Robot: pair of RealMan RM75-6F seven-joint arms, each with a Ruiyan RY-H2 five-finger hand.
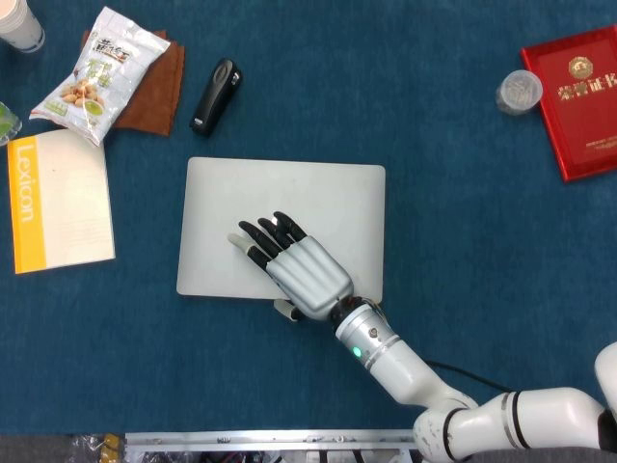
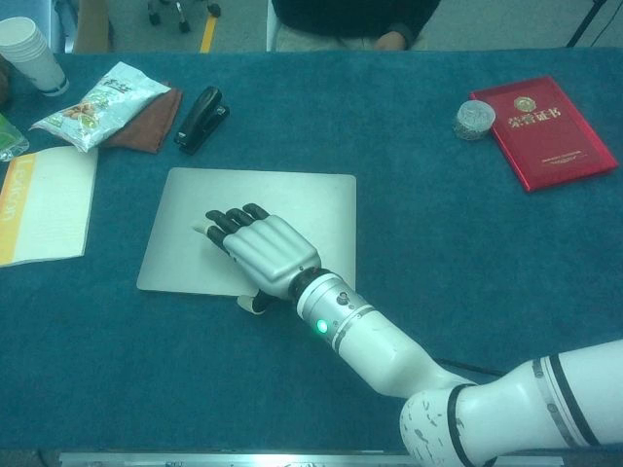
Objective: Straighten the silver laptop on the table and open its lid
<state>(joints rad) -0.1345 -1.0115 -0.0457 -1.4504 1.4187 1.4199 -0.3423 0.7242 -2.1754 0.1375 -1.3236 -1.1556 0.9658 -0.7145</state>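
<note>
Head view, looking down on one blue-covered table (image 1: 453, 193): one silver laptop (image 1: 318, 193), lid closed, lying flat near the table's middle; its long axis runs left to right, edges roughly square with the table's front edge, which side carries the hinge cannot be told; one right hand (image 1: 294, 265) lying palm-down on the lid near the front edge, fingers (image 1: 258, 231) stretched flat and slightly spread toward the left rear, thumb (image 1: 285, 310) hanging over the laptop's front edge onto the cloth; nothing is gripped; the left hand appears in neither view. Around the laptop, all apart from it: one black stapler (image 1: 215, 94) behind its left rear corner; one snack packet (image 1: 96, 69) resting on one brown cloth (image 1: 159, 92); one yellow-spined booklet (image 1: 56, 201) to the left; one red booklet (image 1: 578, 96) at far right, with one small clear lidded jar (image 1: 518, 92) just beside it; one stack of paper cups (image 2: 27, 53) at the far left corner.
</note>
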